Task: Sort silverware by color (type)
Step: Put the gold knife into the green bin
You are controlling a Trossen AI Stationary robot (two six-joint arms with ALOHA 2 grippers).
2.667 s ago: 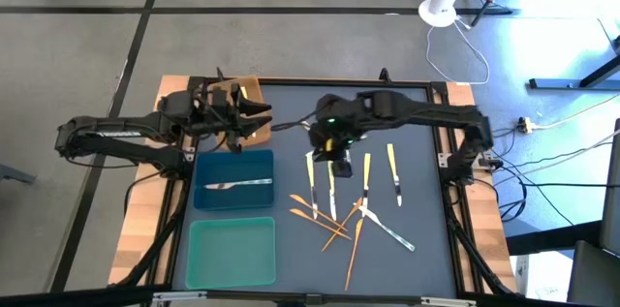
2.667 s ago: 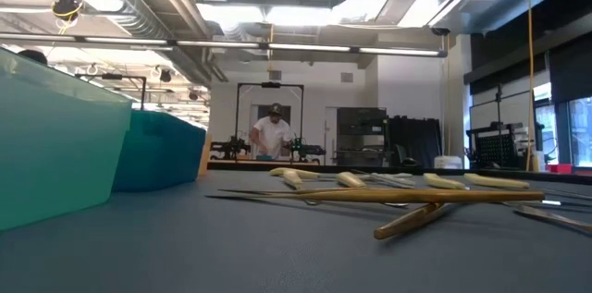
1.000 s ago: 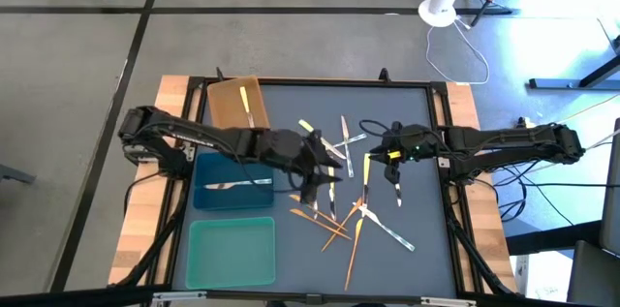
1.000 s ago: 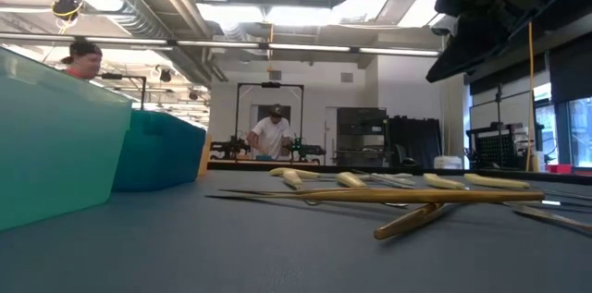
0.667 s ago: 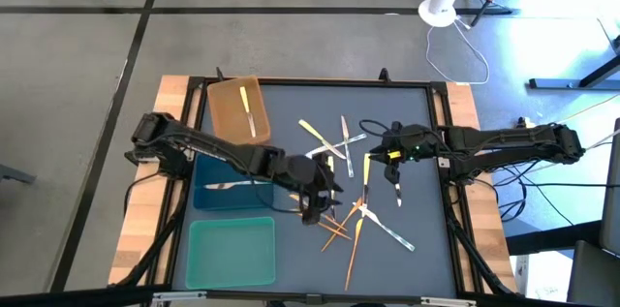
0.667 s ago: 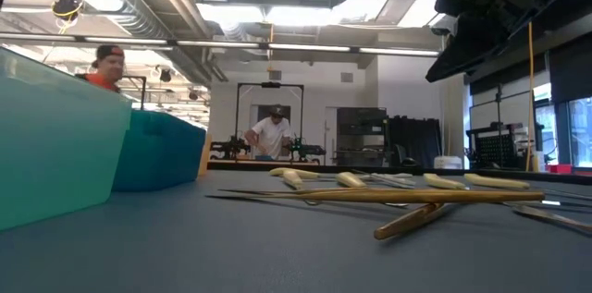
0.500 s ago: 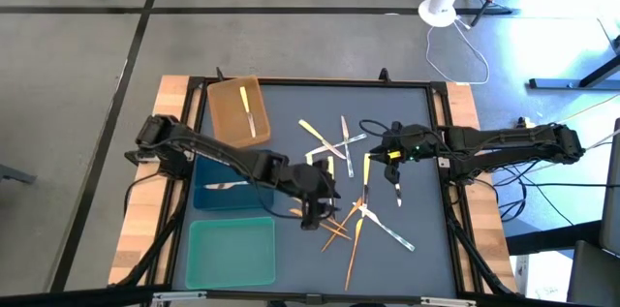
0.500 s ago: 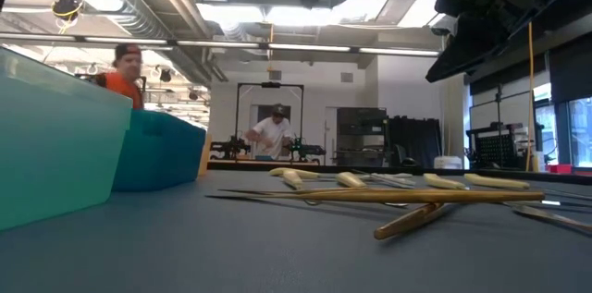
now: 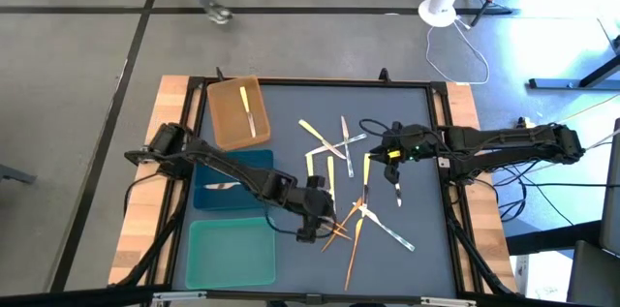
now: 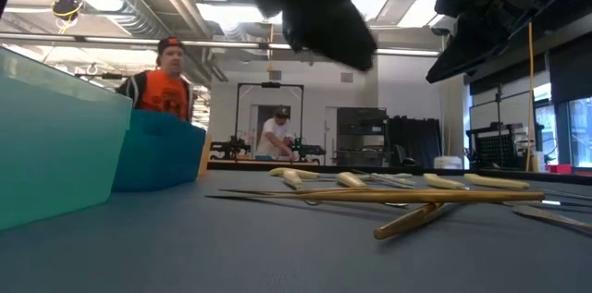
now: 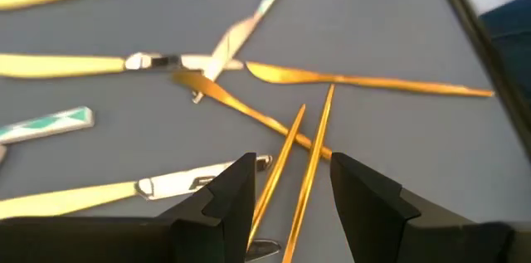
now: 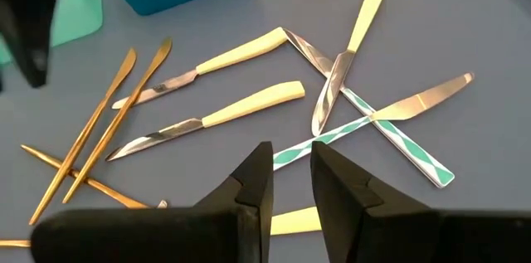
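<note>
Left wrist view: slender glossy orange-gold silverware point(image 11: 286, 157).

Left arm stretched diagonally across the table toward its middle, wrist angled down; left gripper point(image 9: 312, 222) low over the surface, its 2 fingers point(image 11: 224, 201) parted, nothing between them. Right arm extended from the right edge (waiting), right gripper point(image 9: 380, 155) narrowly parted, empty.

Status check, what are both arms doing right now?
Left gripper open over gold utensils. Right gripper waits empty above yellow-handled knives. Nothing blocking.
</note>
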